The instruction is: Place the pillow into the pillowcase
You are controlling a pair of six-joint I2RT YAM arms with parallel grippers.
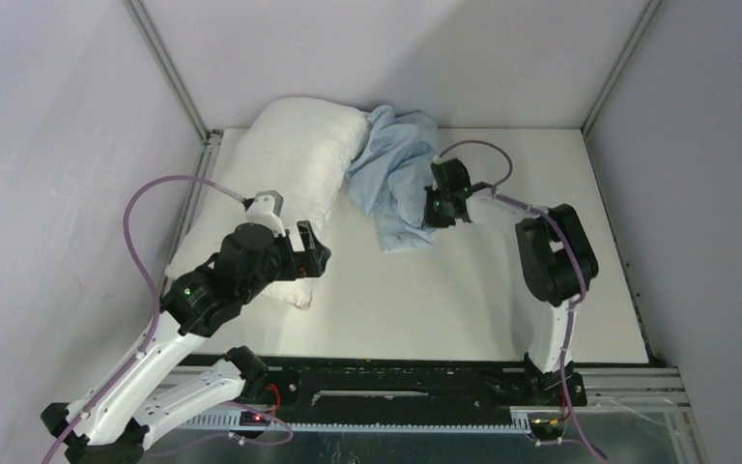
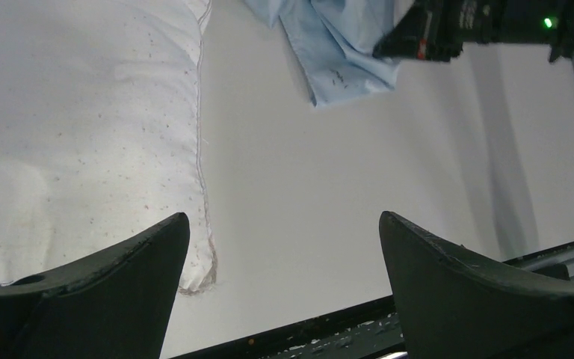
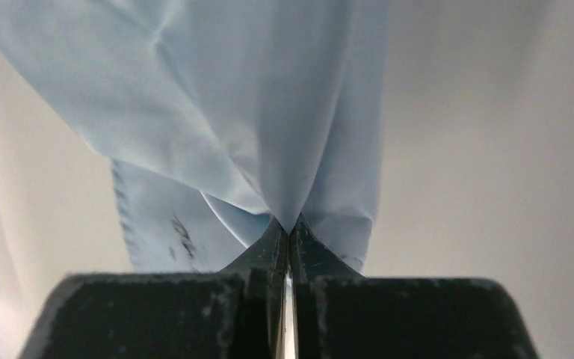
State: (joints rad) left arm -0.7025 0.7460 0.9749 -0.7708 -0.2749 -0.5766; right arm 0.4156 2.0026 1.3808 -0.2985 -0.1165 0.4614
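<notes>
The pillowcase (image 1: 398, 172) is lying crumpled at the far middle of the table (image 1: 464, 290). Its left edge is touching the pillow (image 1: 295, 169), which is resting along the far left side. The right gripper (image 3: 290, 226) is reaching into the near right part of the pillowcase, its jaws pressing together on a fold of the blue fabric. The left gripper (image 2: 284, 224) is hovering over the near end of the pillow with its jaws spread wide, holding nothing.

The top view is giving the whole layout: both things side by side, with one arm working at each. Only the right wrist view is showing the pinch itself, with the cloth gathering to a point between the closed fingers and fanning out beyond them, and a lower layer carrying dark marks. The left wrist view is adding the pillow's speckled fabric and its stitched seam, the seamed corner lying just beside the left finger. It is also showing the pillowcase's near corner lying flat on the table, with the dark right arm (image 2: 486, 22) hanging over it.
</notes>
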